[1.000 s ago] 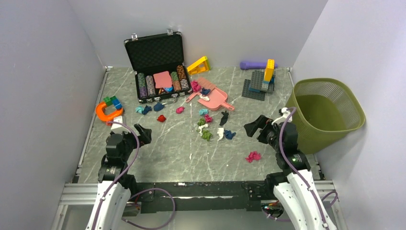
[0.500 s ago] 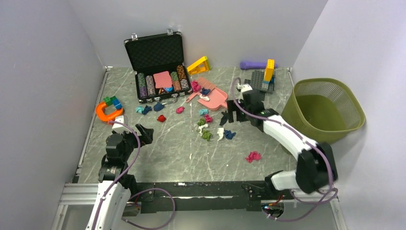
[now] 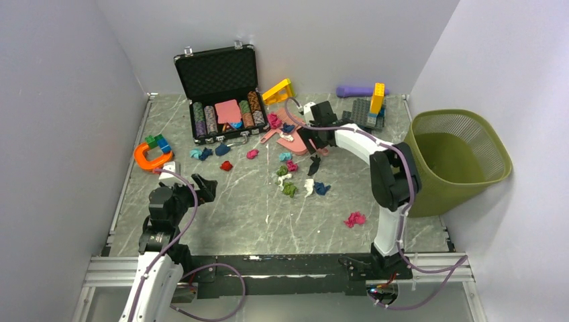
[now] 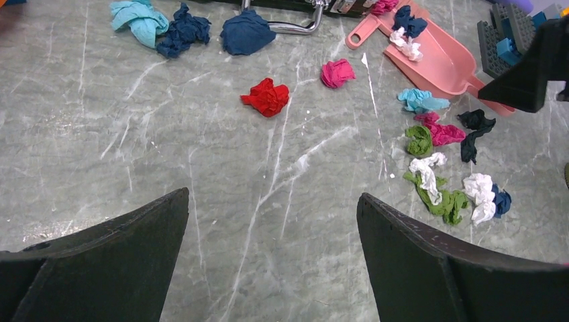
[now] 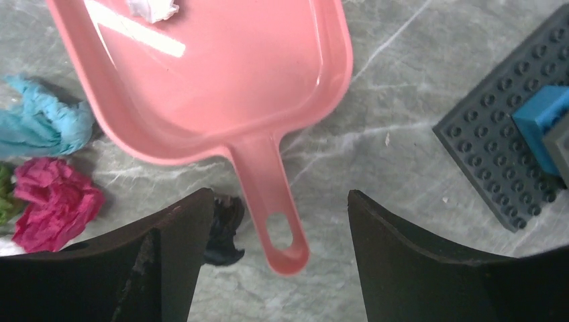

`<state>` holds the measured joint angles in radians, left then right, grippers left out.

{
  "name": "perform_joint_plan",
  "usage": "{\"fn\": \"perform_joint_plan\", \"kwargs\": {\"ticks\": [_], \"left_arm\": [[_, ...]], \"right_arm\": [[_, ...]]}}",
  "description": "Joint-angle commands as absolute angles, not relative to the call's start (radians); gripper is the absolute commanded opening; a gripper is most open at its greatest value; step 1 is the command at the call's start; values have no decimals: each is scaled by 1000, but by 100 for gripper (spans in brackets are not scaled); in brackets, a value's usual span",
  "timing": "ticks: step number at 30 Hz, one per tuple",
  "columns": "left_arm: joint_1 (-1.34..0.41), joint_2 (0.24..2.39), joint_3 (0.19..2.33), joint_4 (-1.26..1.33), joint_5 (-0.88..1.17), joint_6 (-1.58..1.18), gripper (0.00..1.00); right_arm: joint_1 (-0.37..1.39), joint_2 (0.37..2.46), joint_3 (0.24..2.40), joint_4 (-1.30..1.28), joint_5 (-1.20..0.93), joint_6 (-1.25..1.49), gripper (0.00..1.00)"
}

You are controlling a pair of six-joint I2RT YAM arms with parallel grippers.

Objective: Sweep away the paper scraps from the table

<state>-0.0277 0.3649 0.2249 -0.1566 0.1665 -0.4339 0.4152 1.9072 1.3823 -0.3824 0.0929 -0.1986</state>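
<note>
change: your right gripper [image 5: 280, 201] has swung from the bin [image 3: 463, 157] to the dustpan [image 5: 221, 87], fingers apart astride its handle [image 5: 268, 178] | left gripper [image 4: 272, 201] apart, idle | scraps [image 4: 429, 144] scattered on the table [image 4: 201, 221], unswept | you can likely grip the handle next

right hand [image 5: 276, 221] spread wide | pink dustpan [image 5: 221, 87] handle between its fingers | magenta paper scrap [image 5: 54, 208] at left

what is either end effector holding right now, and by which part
Nothing is held. The right end effector is open above the handle of the pink dustpan; the left end effector is open over the table.
</note>
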Motion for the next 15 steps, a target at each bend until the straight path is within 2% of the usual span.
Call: {"fn": "perform_joint_plan", "kwargs": {"ticks": [1,8,11,12,15], "left_arm": [[-30,370,220,-106,191,-423,99],[-35,369,218,-106,184,-424,99],[-36,370,220,-106,184,-423,99],[-36,371,220,-105,183,-423,99],[-35,376,219,-104,182,-423,99]], "right_arm": [[416,1999,1502,-500,45,-274,77],[416,2091,1570,-523,16,-261,68],[416,2108,1582,-512,-16,-254,61],[416,2114,1588,-511,-28,-251,57],[416,2114,1595,-507,-40,-239,38]]}}
